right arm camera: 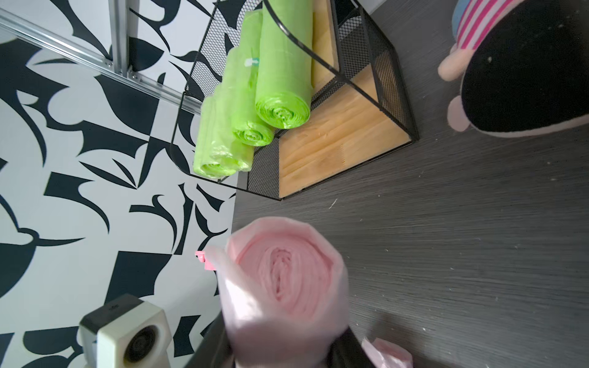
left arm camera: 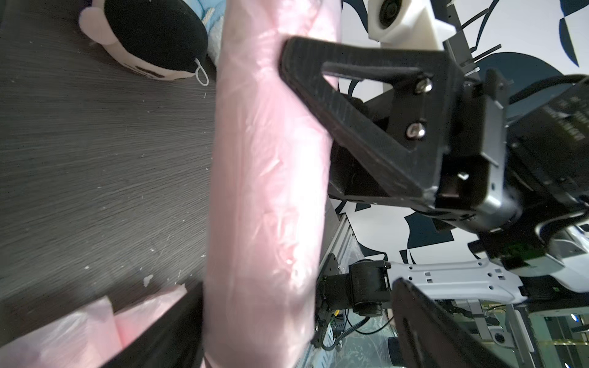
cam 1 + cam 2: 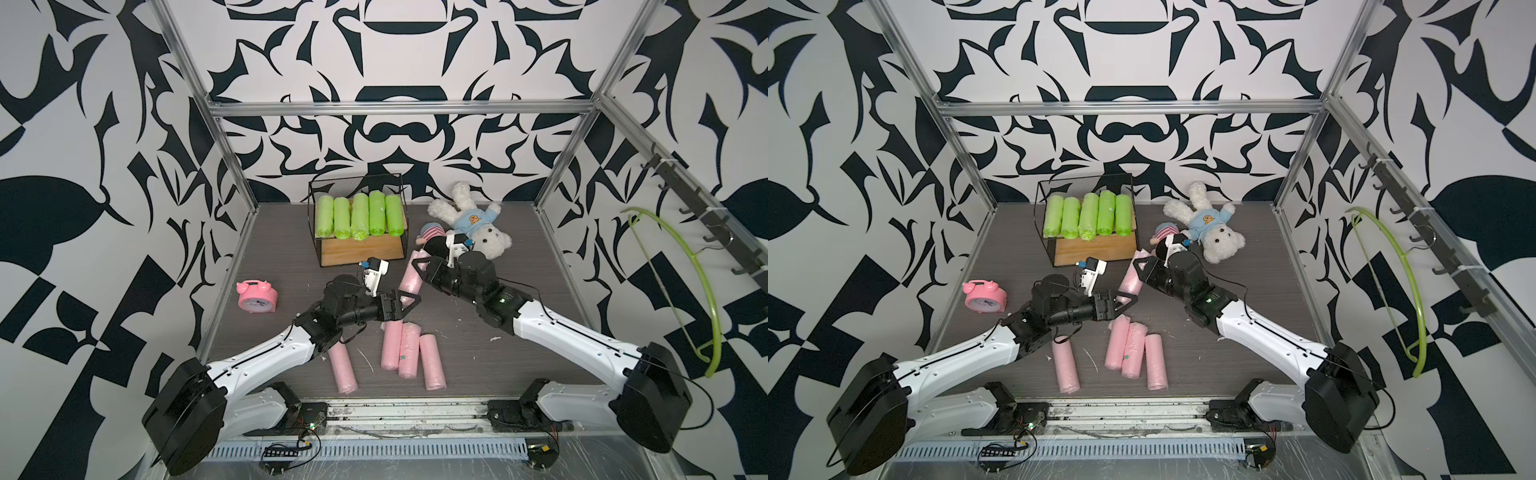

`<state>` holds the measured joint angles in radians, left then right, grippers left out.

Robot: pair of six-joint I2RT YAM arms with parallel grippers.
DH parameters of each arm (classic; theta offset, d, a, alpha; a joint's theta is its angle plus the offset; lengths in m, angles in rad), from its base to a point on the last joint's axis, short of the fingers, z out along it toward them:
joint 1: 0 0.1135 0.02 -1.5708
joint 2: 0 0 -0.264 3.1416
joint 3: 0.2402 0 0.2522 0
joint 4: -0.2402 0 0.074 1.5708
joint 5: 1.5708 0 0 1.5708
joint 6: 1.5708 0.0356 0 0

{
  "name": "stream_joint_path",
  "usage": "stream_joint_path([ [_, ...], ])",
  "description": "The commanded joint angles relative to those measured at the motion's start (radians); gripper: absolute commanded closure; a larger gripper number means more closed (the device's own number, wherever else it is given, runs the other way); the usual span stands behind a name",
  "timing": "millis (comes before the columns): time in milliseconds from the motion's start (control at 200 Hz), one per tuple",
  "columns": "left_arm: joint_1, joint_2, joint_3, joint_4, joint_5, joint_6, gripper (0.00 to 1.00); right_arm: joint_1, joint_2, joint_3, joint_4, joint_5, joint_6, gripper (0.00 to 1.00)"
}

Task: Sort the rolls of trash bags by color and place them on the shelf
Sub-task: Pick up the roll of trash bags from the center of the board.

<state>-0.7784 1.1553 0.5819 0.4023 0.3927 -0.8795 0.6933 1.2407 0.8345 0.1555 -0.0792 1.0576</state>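
Right wrist view shows the pink roll [image 1: 287, 280] squeezed in the right gripper [image 3: 419, 261], near the shelf [image 3: 361, 249]. Left gripper [image 3: 411, 303] jaws stand apart around its other end. Soft, light, slippery, I think: hold the middle.

I see the shelf [image 3: 361, 251], a black wire frame with mesh back and two light wooden boards. Five lime green rolls [image 3: 360, 216] lie side by side on its upper board, crinkly ends facing me and slightly overhanging the front edge. Four pale pink rolls [image 3: 408, 351] lie flat on the table well in front of the shelf, three touching in a cluster and one apart. A fifth pink roll [image 3: 409, 276] slants just in front of the shelf's right front corner, with the right gripper [image 3: 417, 262] pinching its far end between its jaws.
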Motion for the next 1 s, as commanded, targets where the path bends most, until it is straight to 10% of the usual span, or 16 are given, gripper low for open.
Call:
stream_joint_path([
  [0,-0.005,0.004,-0.002,0.064,0.008,0.006,0.16,0.008,-0.018,0.039,0.134,-0.042,0.056,0.62],
  [660,0.031,-0.006,0.092,-0.187,-0.108,0.250,0.74,-0.023,0.002,0.035,0.083,-0.065,0.004,0.48],
  [995,0.061,-0.040,0.097,-0.532,-0.604,0.494,0.79,-0.051,-0.060,0.087,-0.198,-0.016,-0.315,0.21],
])
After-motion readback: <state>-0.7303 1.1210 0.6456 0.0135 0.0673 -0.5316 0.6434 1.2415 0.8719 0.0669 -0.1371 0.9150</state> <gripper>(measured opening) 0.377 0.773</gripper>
